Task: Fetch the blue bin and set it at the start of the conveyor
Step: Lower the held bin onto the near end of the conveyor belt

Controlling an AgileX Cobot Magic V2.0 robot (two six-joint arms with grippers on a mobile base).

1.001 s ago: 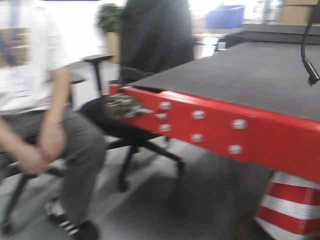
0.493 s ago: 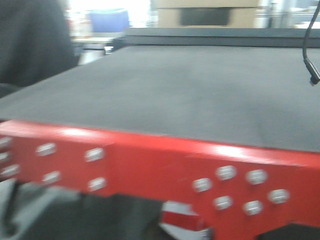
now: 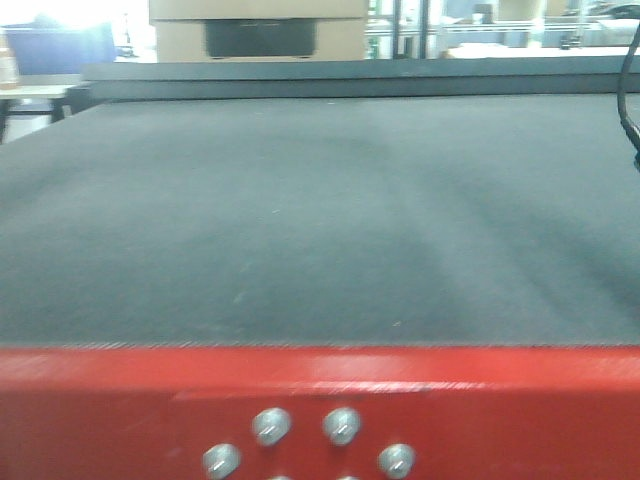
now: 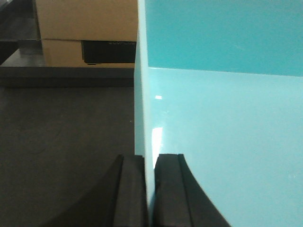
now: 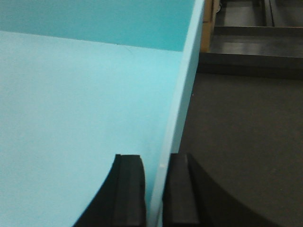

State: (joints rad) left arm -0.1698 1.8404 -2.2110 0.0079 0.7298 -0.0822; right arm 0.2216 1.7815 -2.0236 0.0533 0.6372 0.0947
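Wrist views: my left gripper & right gripper each pinch a wall of the blue bin — bin seems above the conveyor start. Placing step; next: lower flat, then let go.

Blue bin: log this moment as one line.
left gripper: shut on blue bin wall | right gripper: shut on opposite wall | conveyor start: directly ahead | bin set down: cannot tell

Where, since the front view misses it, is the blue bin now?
Only the wrist views show the blue bin: the left claw pinches its left wall, the right claw its right wall, with the conveyor's black belt outside both walls.
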